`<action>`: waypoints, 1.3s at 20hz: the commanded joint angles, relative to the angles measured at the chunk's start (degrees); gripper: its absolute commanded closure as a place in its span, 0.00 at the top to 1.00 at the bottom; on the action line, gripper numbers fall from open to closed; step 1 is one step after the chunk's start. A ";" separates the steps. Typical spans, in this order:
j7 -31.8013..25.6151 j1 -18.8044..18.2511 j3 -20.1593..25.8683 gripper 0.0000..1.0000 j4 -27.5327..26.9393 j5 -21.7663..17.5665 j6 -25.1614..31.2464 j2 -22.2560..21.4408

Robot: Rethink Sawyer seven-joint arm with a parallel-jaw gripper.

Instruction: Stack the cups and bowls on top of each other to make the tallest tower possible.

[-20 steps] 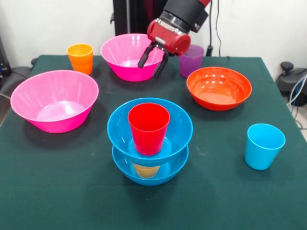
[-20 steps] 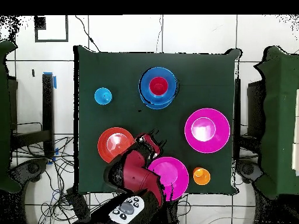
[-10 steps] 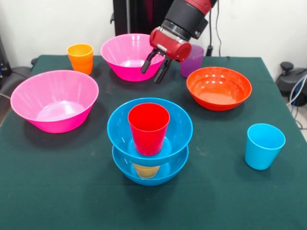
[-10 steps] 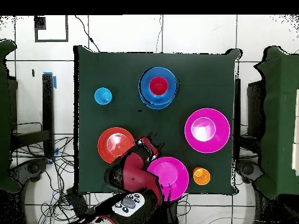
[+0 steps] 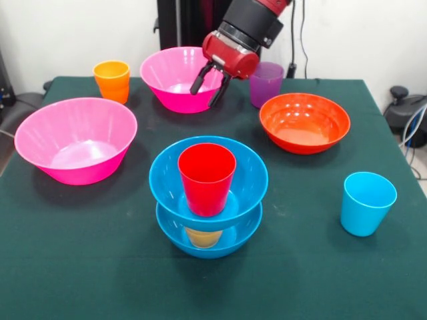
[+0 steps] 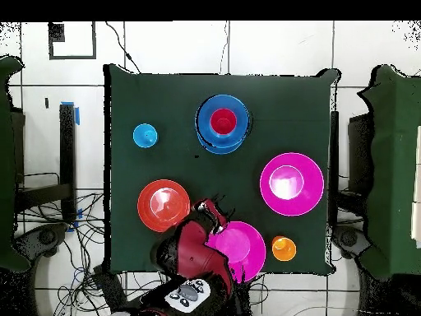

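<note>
Gripper [image 5: 209,85] fingers are being held spread and empty, poised over the near rim of the far pink bowl [image 5: 173,77]. Tower [image 5: 207,200] is being kept at table centre: two blue bowls sandwiching a yellow cup [image 5: 202,237], with a red cup [image 5: 207,178] seated inside the upper bowl.

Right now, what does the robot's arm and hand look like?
The arm is made of round black segments with red trim. It ends in a glossy red rounded housing, and from that the hand sticks out as two slim black fingers. In the overhead view the arm is red, with a grey panel of round buttons near its base.
</note>
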 commanded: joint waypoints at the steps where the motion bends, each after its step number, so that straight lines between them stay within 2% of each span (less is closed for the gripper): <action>1: 12.90 -2.08 8.59 1.00 3.47 0.18 0.02 -0.17; 8: 16.20 -3.00 10.63 1.00 4.68 0.27 -5.33 2.78; 13: 16.83 -5.06 12.40 1.00 5.24 -1.23 -8.28 4.31; 22: 16.28 -7.15 14.37 1.00 6.85 -1.63 -12.86 6.35; 26: 15.18 -7.03 14.33 1.00 7.86 -0.71 -12.58 5.32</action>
